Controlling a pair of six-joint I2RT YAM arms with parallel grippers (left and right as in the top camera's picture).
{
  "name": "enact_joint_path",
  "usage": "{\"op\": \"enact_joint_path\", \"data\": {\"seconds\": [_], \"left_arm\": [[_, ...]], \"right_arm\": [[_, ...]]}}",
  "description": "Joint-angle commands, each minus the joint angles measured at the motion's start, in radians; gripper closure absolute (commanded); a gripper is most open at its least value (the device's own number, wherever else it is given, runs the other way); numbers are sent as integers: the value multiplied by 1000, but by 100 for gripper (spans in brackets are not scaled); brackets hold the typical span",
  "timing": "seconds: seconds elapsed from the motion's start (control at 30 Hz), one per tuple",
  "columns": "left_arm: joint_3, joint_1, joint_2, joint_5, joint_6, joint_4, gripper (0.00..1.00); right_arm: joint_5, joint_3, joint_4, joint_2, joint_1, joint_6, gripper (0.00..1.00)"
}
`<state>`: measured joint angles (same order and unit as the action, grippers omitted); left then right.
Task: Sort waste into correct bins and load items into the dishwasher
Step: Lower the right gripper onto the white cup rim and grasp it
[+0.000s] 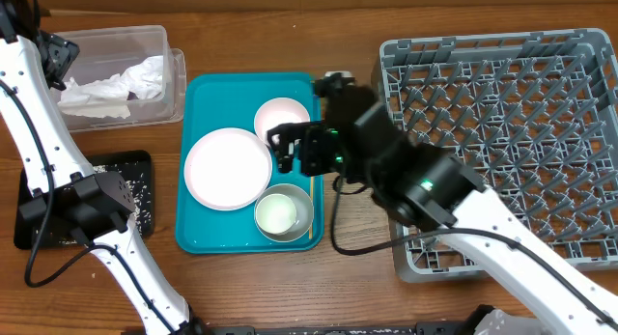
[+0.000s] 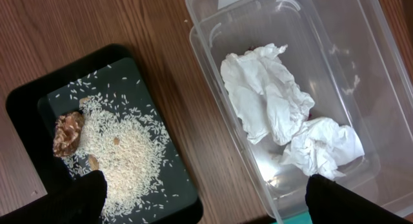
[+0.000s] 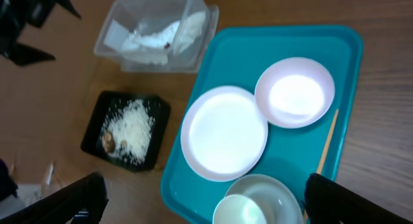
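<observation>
A teal tray (image 1: pixel 198 113) holds a white plate (image 1: pixel 228 168), a small white bowl (image 1: pixel 281 116) and a steel-sided bowl (image 1: pixel 286 213) with a white cup (image 3: pixel 237 212) inside it. A chopstick (image 3: pixel 327 141) lies along the tray's right edge. My right gripper (image 1: pixel 287 147) hovers open above these dishes, holding nothing. Crumpled napkins (image 2: pixel 271 101) lie in the clear tub (image 2: pixel 201 69). Rice (image 2: pixel 122 153) and brown bits (image 2: pixel 68 133) sit in the black tray (image 2: pixel 129 66). My left gripper (image 2: pixel 203 199) hangs open high above the gap between tub and black tray.
The grey dish rack (image 1: pixel 512 132) fills the right side of the table, with the right arm (image 1: pixel 435 190) crossing its front left corner. The left arm (image 1: pixel 58 171) covers part of the black tray (image 1: pixel 130 166). Bare wood shows around the tray.
</observation>
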<state>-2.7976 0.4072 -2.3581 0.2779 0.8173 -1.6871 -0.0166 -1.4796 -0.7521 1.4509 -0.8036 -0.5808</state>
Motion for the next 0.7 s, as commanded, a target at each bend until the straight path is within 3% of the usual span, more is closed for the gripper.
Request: {"op": "enact_joint_path", "data": {"seconds": [0.0,0.23,0.67], "left_arm": [[-18,-2,24,18,17,-2,0],[-18,-2,24,17,17,-2,0],[-18,-2,24,17,17,-2,0]], "right_arm": [[15,-59,-45,68,-55,-18,1],[-28,-59,-143,148,-154,-56,1],[97,-58,-133,372,-296,-56,0]]}}
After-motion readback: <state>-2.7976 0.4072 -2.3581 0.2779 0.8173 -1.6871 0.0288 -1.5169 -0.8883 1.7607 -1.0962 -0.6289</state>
